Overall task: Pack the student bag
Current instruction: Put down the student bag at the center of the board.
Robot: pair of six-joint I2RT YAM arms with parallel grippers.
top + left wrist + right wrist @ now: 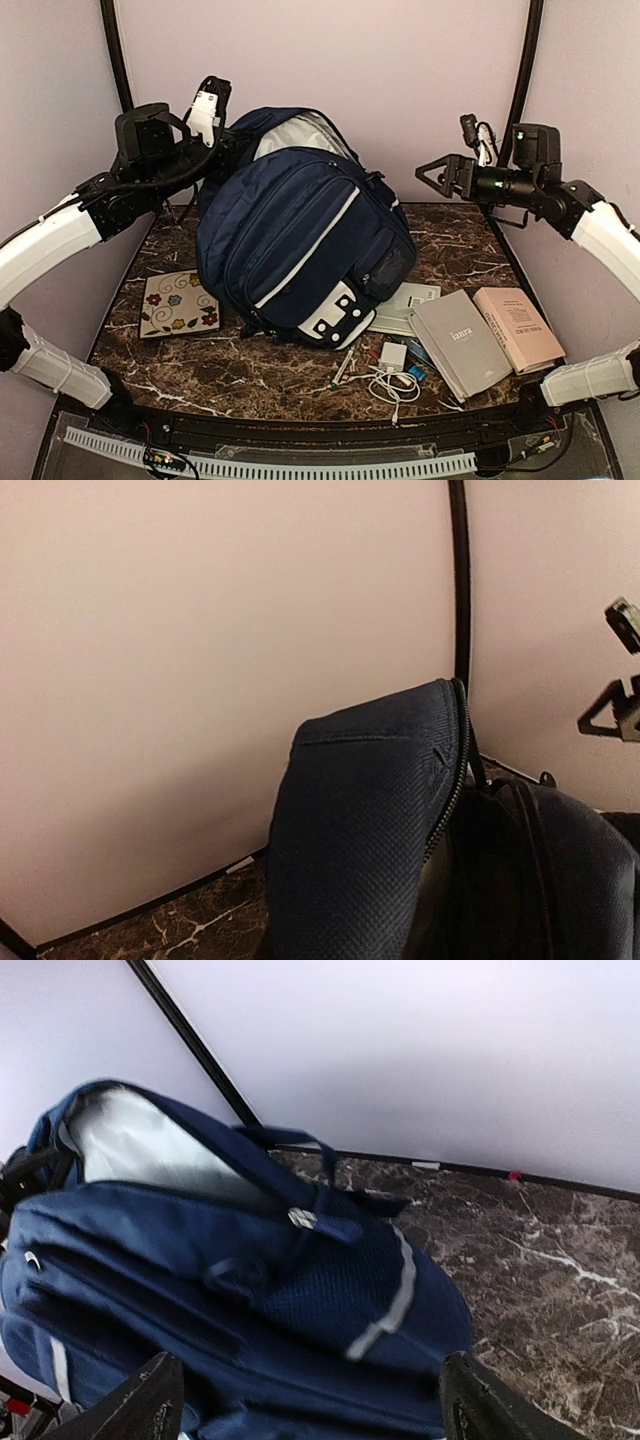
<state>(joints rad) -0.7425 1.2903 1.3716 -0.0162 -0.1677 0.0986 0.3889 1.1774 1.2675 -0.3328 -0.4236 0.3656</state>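
**Top view.** Student bag (300,240) is held up tilted by the left jaws over the dark marble bench (250,375), left of centre and toward the back, front pockets facing the front. Its mouth is gaping at the top with grey lining (300,135) showing. The white patches (335,315) are sitting at the bottom. Left arm (60,235) is reaching in to the bag's far left rim, and the left jaws are hidden there against the fabric. Right arm (610,235) is hanging in the air right of the bag, well apart from it, with the right jaws pointing toward it.

Lying on the bench:
- 1 flowered tile (180,303), just left of the bag
- 1 white booklet (405,303), partly under the bag's right side
- 1 grey book (460,345) and 1 pale pink book (518,328), side by side at the right
- 1 white charger (393,356) with its cable (397,383), and 1 pen (342,368), near the front

**Left wrist view.** Navy fabric of the bag (370,820) is rising from the bottom edge, with zip teeth running along its right border. The fingers are hidden under this fabric. The left jaws are reading as pinched narrow on the rim.

**Right wrist view.** The 2 fingertips (150,1405) are standing wide apart at the bottom corners. The right jaws are gaping wide and holding nothing. The bag (230,1260) is held up ahead of them, lining at upper left, marble showing to the right.
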